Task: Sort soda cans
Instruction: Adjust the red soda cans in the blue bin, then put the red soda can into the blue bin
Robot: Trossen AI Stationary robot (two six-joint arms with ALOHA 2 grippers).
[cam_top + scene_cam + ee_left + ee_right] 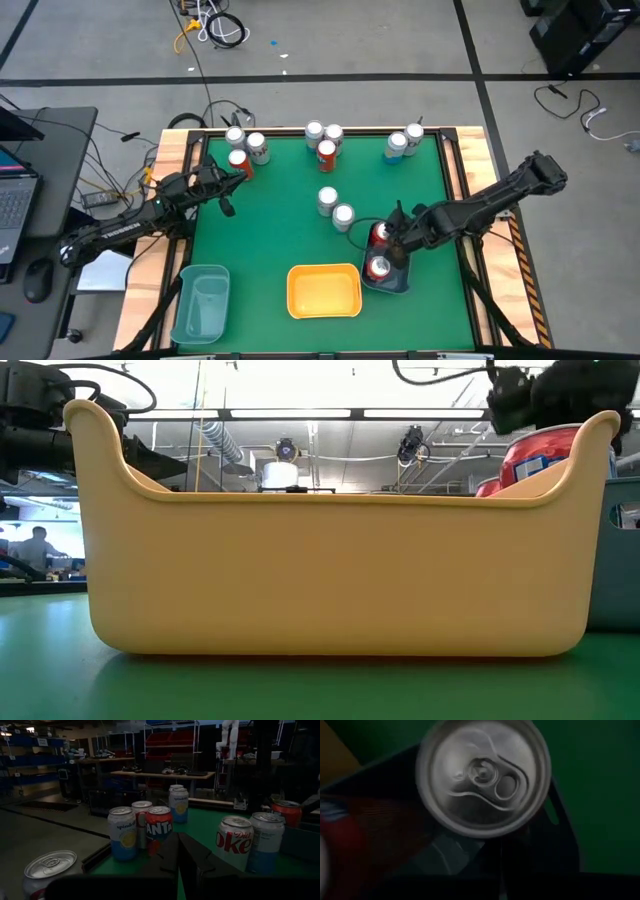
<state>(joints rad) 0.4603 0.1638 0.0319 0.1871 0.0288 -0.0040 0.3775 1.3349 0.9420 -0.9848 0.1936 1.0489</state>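
Several soda cans stand upright along the table's far side, among them an orange Fanta can (326, 153) (159, 827). Two silver cans (335, 207) stand mid-table. Two red cans (380, 235) (380, 267) stand upright in a dark bin (395, 282) near the right front. My right gripper (398, 243) (503, 865) hangs shut just above that bin, pointing steeply down beside a can's silver top (482, 775), with nothing between its fingers. My left gripper (226, 196) (178, 857) is shut, level at the table's left, pointing at the far cans.
A yellow bin (325, 290) (330, 560) sits at the front middle and a teal bin (200, 302) at the front left. A wooden rim (170, 200) frames the green table. Bare green mat lies between the mid-table cans and the left arm.
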